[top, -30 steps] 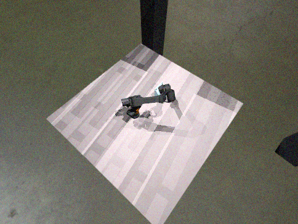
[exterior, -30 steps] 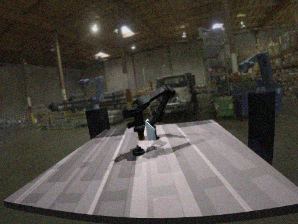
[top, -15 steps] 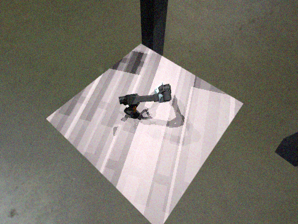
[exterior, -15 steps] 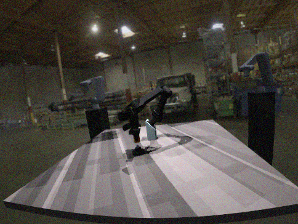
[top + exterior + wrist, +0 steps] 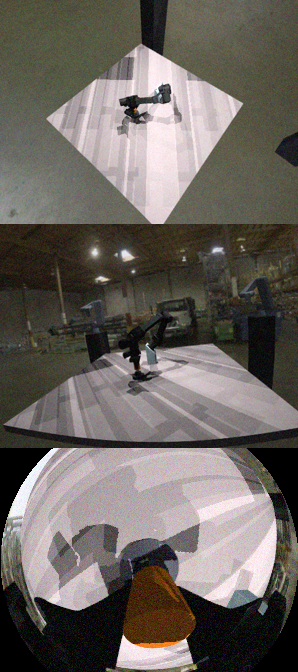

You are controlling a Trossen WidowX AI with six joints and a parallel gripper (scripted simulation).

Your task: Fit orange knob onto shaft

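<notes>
My gripper [image 5: 134, 108] [image 5: 135, 364] [image 5: 153, 590] is shut on the orange knob [image 5: 135, 109] [image 5: 138, 367] [image 5: 156, 611]. The knob hangs point-down right above the dark round pedestal [image 5: 132, 115] [image 5: 139, 375] [image 5: 152, 552]. In the wrist view the knob's tip covers the middle of the pedestal, so the silver shaft is hidden. I cannot tell whether the knob touches the shaft. In the exterior view a small gap shows between the knob's lower end and the pedestal's base.
The arm's base [image 5: 164, 92] [image 5: 155, 342] stands behind the pedestal on the pale striped table [image 5: 160, 160] [image 5: 197, 396]. The base is a light blue-grey block [image 5: 151, 356]. Dark pillars [image 5: 154, 21] [image 5: 261, 347] [image 5: 97, 345] stand off the table's edges.
</notes>
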